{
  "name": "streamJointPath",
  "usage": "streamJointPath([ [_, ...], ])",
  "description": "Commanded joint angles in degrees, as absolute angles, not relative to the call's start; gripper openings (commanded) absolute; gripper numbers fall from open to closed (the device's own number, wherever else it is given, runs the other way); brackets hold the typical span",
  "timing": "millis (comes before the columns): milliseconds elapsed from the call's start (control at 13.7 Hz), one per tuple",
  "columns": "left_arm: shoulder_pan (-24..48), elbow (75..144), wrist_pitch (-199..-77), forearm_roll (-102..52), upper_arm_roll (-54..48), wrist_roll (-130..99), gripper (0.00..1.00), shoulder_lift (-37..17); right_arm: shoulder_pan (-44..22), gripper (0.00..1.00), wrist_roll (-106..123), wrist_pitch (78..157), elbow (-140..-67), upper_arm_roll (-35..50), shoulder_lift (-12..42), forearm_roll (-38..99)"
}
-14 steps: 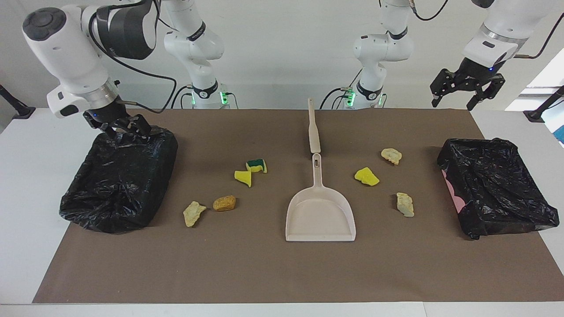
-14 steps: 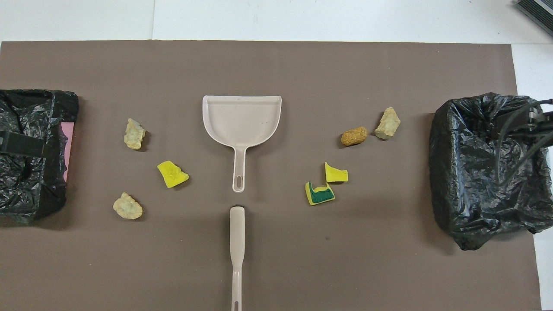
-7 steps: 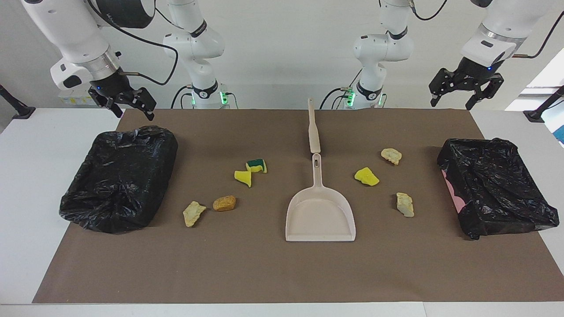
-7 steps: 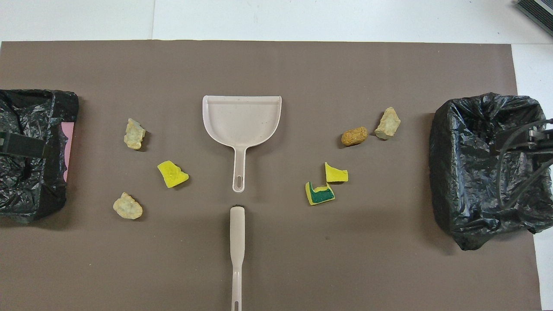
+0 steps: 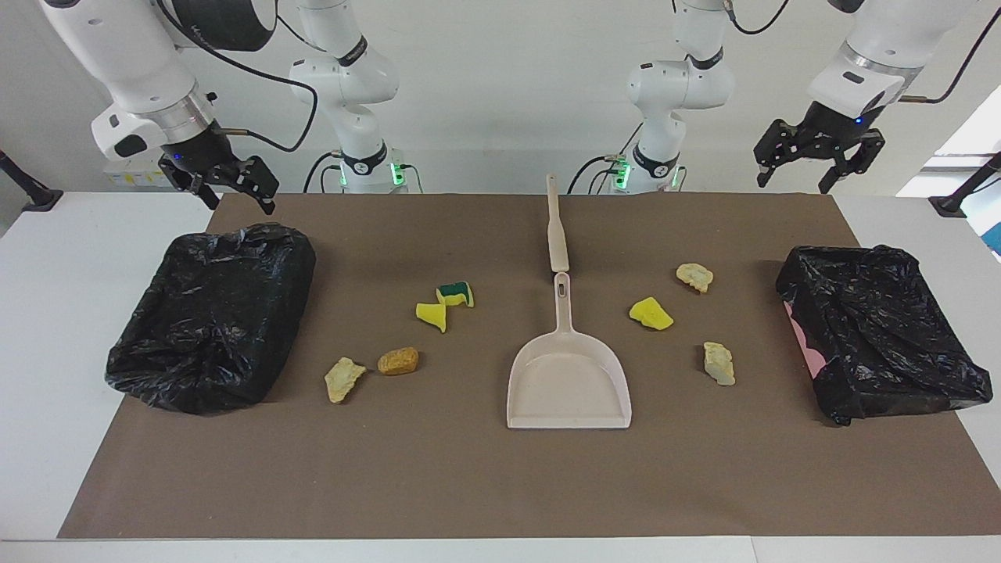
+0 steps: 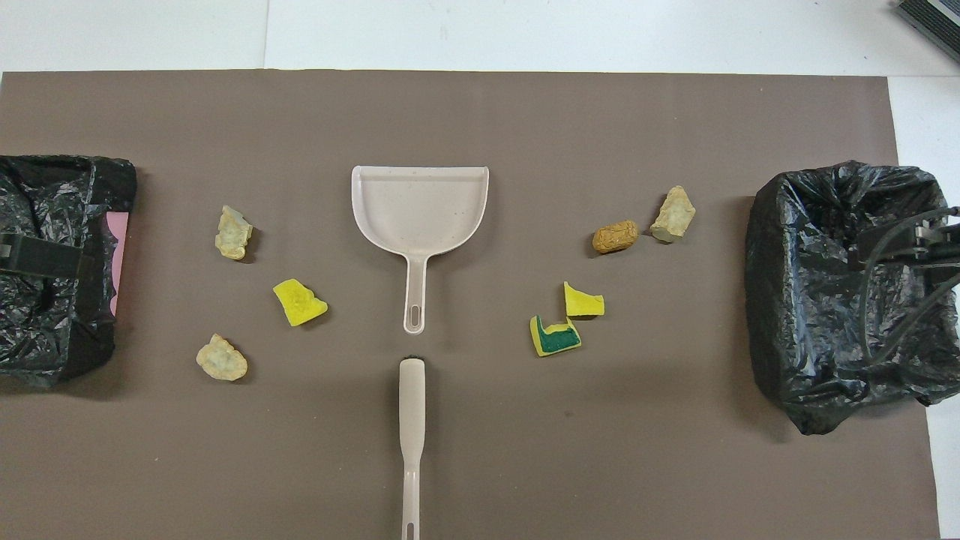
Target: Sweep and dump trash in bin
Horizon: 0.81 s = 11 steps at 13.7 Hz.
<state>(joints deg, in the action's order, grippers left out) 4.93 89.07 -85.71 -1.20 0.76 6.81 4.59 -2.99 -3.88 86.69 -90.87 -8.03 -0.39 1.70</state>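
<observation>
The right gripper (image 5: 231, 191) hangs in the air over the black-lined bin (image 5: 211, 317) at the right arm's end of the brown mat (image 5: 469, 485). Its fingers point down and stand apart, holding nothing. The left gripper (image 5: 817, 160) hangs higher, over the second black-lined bin (image 5: 884, 336) at the left arm's end, jaws likewise spread and empty.

The beige dustpan (image 5: 568, 383) lies flat in the middle of the mat, its handle pointing toward the robots and its open mouth away from them. The brush handle (image 5: 557, 227) lies in line with it, just nearer the robots, with a small gap between the two.

The trash is scattered around the dustpan in two groups. Toward the right arm's end lie a yellow sponge piece (image 5: 431, 315), a yellow-green sponge piece (image 5: 456, 293), an orange-brown lump (image 5: 398, 360) and a pale tan chunk (image 5: 344, 378). Toward the left arm's end lie a yellow scrap (image 5: 651, 313) and two pale chunks (image 5: 694, 276) (image 5: 719, 363). No piece touches the dustpan or either bin.

Bare mat stretches past the dustpan's mouth to the mat's edge, and a bare strip separates each group from its bin
</observation>
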Motion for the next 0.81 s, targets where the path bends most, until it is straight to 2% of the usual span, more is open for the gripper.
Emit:
streamJointPath([
  [0,5.4,92.4,-85.6,-0.6,0.7,6.4,1.0,7.4,-2.8,1.0,-2.5,87.9,-91.8,-8.2,-1.1,3.0],
  [220,5.8,97.4,-86.6,-0.8,-0.1,6.2,1.0,10.4,-2.4,1.0,-2.7,88.1,-91.7,-8.3,-1.1,2.6],
  [439,9.6,101.1,-86.7,-0.9,-0.6,6.2,1.0,11.6,-2.0,1.0,-2.0,88.2,-91.8,-8.3,-1.2,1.9],
  [732,19.2,114.6,-95.9,-1.1,-0.6,-5.6,1.0,16.6,-2.9,1.0,-2.5,86.7,-91.8,-8.2,-1.3,1.9],
])
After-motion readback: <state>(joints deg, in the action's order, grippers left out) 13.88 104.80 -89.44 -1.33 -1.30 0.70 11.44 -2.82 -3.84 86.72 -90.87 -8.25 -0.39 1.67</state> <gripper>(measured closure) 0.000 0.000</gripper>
